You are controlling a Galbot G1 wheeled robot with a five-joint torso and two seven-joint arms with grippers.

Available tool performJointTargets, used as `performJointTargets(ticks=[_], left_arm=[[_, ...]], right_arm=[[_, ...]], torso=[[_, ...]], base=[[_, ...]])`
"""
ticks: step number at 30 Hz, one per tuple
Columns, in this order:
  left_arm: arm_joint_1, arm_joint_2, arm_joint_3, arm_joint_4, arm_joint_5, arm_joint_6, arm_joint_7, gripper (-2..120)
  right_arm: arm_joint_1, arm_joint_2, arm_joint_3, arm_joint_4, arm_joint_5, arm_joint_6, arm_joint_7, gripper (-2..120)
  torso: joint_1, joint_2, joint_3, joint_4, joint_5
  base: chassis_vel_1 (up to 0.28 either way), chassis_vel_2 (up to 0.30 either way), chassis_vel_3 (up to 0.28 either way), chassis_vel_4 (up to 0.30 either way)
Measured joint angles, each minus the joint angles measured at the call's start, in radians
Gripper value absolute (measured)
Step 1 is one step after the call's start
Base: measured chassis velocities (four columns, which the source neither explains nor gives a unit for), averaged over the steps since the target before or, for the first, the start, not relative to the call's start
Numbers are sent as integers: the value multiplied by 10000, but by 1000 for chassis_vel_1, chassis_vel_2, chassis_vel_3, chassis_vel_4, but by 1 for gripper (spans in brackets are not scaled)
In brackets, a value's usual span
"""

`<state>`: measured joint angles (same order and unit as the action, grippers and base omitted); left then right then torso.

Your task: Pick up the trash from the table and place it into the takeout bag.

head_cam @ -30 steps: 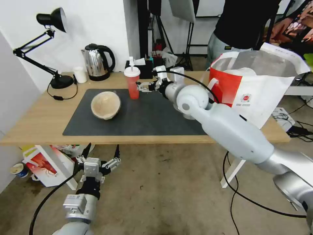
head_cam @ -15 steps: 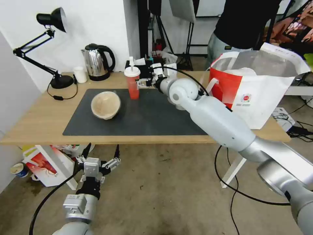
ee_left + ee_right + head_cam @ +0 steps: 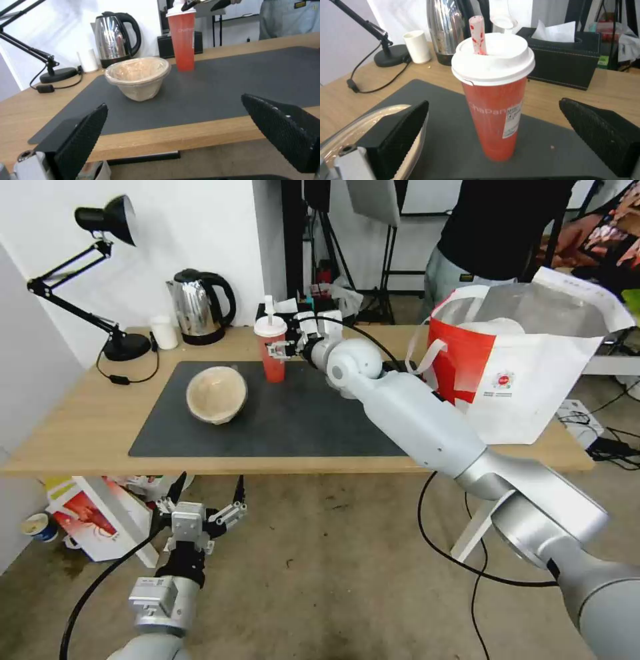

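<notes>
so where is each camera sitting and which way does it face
Head view: high on the robot, looking forward and down over the table; the right arm reaches to the red drink cup, right gripper beside it, left gripper low before the table edge.
Left wrist view: just below table height, facing the beige bowl between its open jaws.
Right wrist view: above the mat, facing the cup between its open jaws.
Shared: cup, bowl, kettle.
</notes>
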<state>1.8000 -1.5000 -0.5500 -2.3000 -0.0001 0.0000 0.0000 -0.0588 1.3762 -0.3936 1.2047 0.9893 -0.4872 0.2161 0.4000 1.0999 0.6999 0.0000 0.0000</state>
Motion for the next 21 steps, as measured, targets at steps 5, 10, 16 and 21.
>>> performJointTargets(ticks=[5,10,16,21], left_arm=[[0,0,0,0,0,0,0,100],[0,0,0,0,0,0,0,100],[0,0,0,0,0,0,0,100],[0,0,0,0,0,0,0,100]], right_arm=[[74,210,-5,-352,-276,46,-88,100],[192,319,-11,-666,-383,131,-236,100],[270,410,-11,-902,-435,199,-337,100],[336,488,-10,-1071,-465,219,-403,100]], torso=[[0,0,0,0,0],[0,0,0,-1,0],[0,0,1,-1,0],[-1,0,0,-1,1]], base=[[0,0,0,0],[0,0,0,0],[0,0,0,0],[0,0,0,0]])
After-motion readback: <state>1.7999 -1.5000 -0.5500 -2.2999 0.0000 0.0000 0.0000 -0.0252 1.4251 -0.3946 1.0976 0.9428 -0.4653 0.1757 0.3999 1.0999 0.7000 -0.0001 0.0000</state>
